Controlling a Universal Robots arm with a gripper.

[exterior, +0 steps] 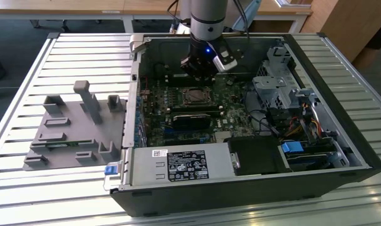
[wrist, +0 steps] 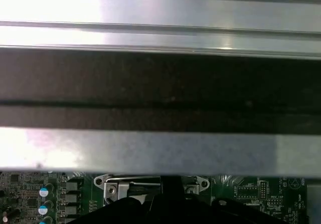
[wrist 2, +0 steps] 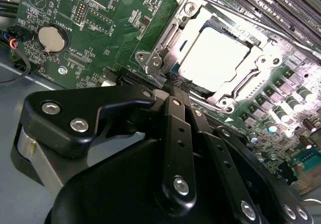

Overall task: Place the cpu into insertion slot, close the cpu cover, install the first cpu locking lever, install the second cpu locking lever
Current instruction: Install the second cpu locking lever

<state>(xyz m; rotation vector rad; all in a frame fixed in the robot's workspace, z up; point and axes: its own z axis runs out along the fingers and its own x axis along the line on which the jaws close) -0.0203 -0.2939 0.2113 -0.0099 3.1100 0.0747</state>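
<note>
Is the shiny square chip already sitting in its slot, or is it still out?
In. In the second wrist view, the chip lies flat inside the slot, with the cover framing its edges.

The open computer case (exterior: 253, 117) lies on the worktop (exterior: 27, 94), with a moulded tray (exterior: 71, 132) beside it toward the exterior view's left. Inside the case, the circuit board (exterior: 178, 113) lies flat, and the insertion slot (exterior: 195, 96) sits on it. In the second wrist view the cpu (wrist 2: 216, 53) lies in the slot, with the cpu cover (wrist 2: 173, 38) framing it. The end effector (exterior: 200, 75) hangs just above the slot's far edge.
</note>
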